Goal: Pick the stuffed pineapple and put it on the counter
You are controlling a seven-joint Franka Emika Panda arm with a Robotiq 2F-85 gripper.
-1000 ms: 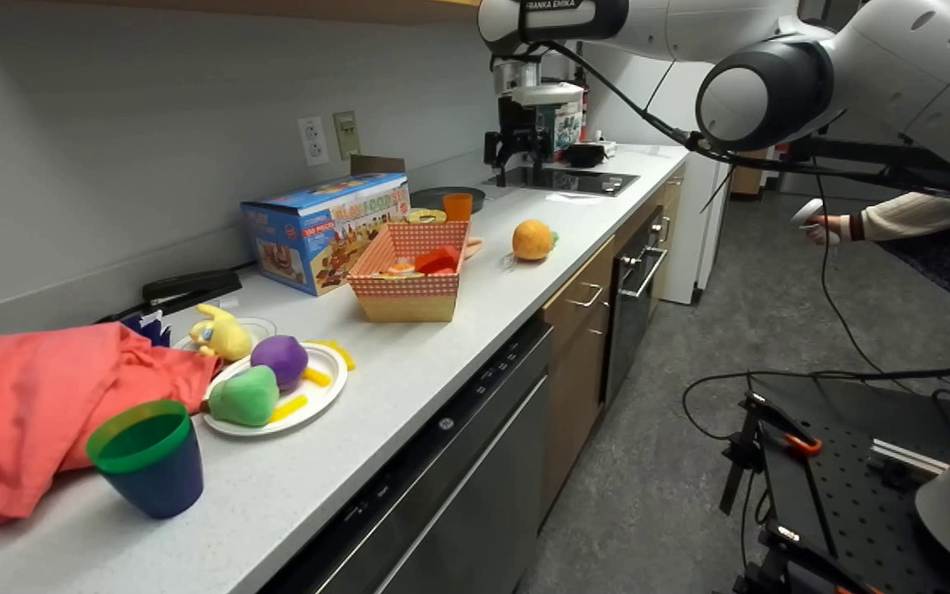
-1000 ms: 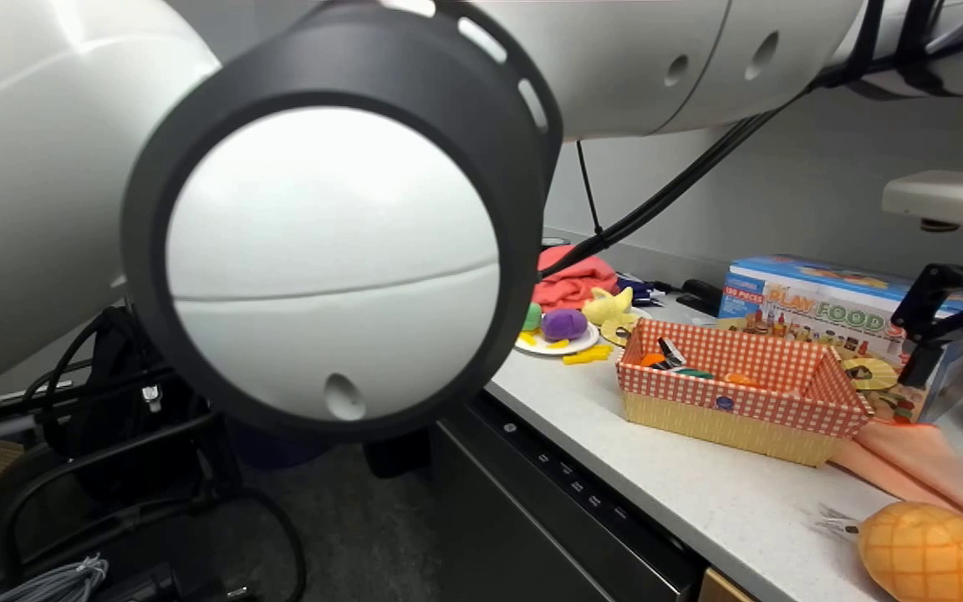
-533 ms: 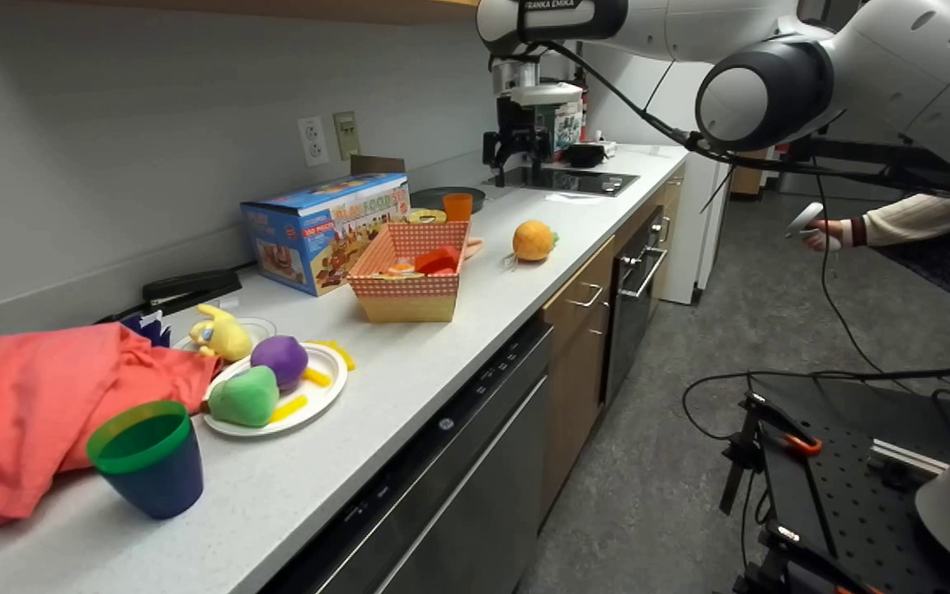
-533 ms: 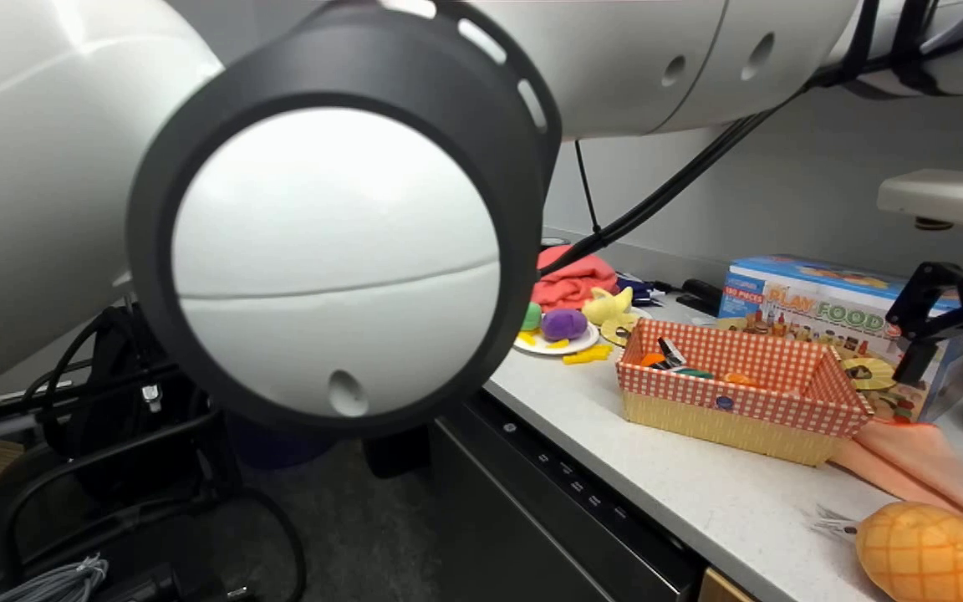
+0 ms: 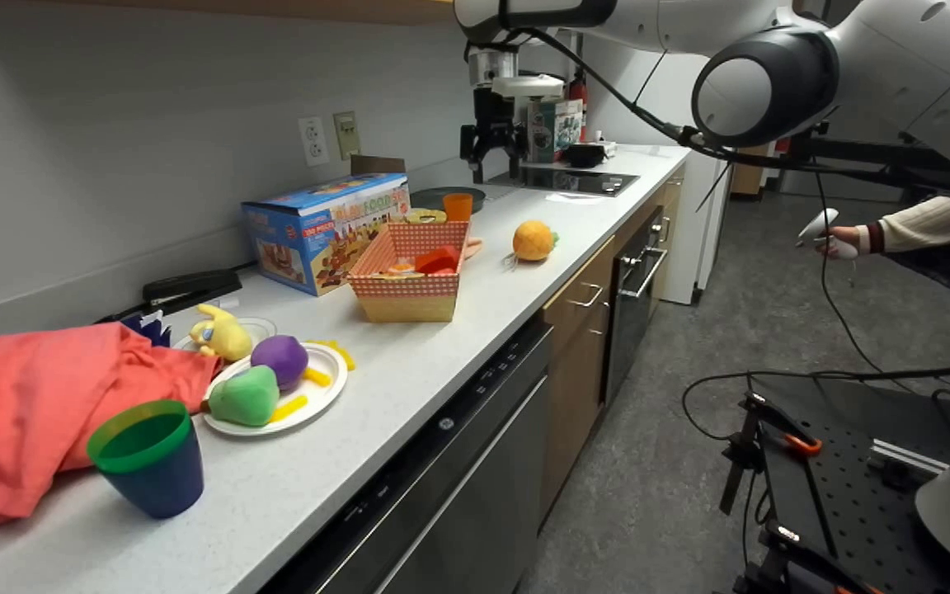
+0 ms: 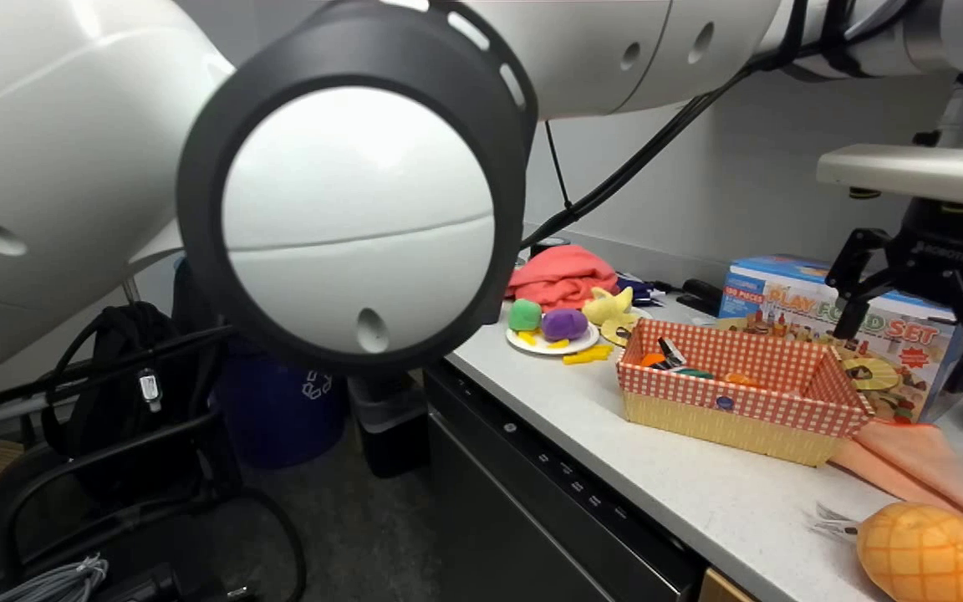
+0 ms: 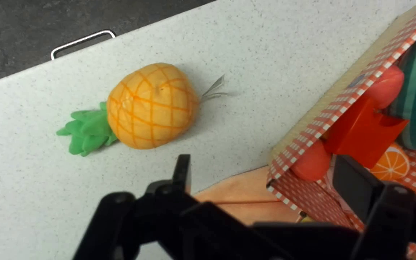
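Wrist view: stuffed pineapple [image 7: 152, 106] lying loose on counter [image 7: 31, 187]; destination apparently met, lift and set-down possibly outstanding; count: pineapple, one; counter, one; gripper [image 7: 264, 169], one; fingers [image 7: 354, 186], two, spread wide, grasping nothing; in both exterior views: checked basket [image 6: 724, 431], one; play-food box [image 5: 351, 235], one.

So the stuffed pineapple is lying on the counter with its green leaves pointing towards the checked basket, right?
Almost: the wrist view shows the green leaves pointing away from the checked basket. The stuffed pineapple is indeed lying on the counter.
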